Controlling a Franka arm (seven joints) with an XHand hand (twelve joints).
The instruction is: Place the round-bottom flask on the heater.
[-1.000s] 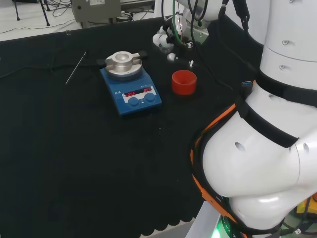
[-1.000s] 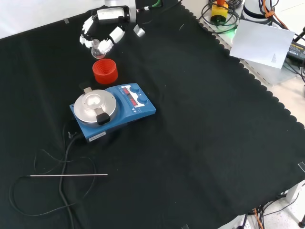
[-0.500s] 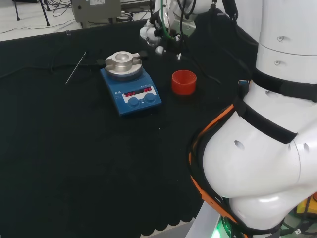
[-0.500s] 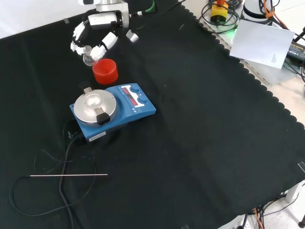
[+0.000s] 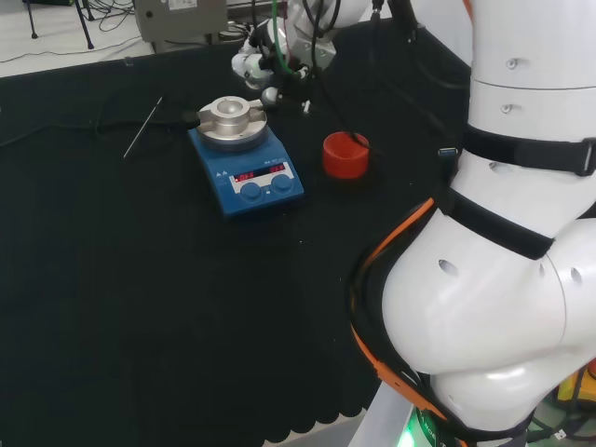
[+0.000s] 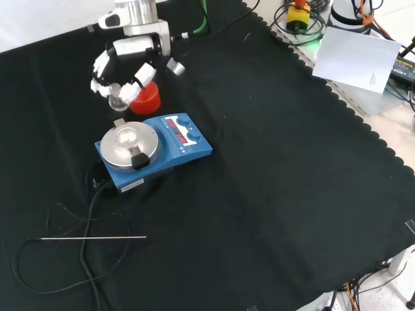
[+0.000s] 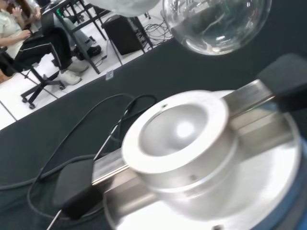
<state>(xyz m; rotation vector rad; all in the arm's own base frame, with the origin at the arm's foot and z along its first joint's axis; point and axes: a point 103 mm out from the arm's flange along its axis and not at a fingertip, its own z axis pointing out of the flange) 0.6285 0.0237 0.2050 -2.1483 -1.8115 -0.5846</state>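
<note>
hand (image 6: 123,61): black and white, fingers curled around the round-bottom flask (image 6: 117,100), which hangs bulb down in the air. front view places it just above the far edge of the heater (image 6: 153,148), beside the red ribbed stand (image 6: 147,97). head view places the hand (image 5: 265,56) just above and to the right of the heater's metal block.

round-bottom flask: clear glass. in the wrist view the bulb (image 7: 216,23) hangs over the far rim of the bowl-shaped hollow, apart from the metal; it looks empty, though glare makes that hard to judge.

heater: blue body with two blue knobs and a red display on its front, topped by a round silver plate carrying a metal block with a bowl-shaped hollow (image 7: 180,129). nothing sits in the hollow. stands on the desk (image 6: 272,194), covered in black cloth.

red ribbed stand: on the cloth, right of the heater in the head view (image 5: 345,154), close to it but not touching. empty.

thin metal rod (image 6: 94,238): lies flat on the cloth near a black cable (image 6: 84,259), well apart from the heater.
</note>
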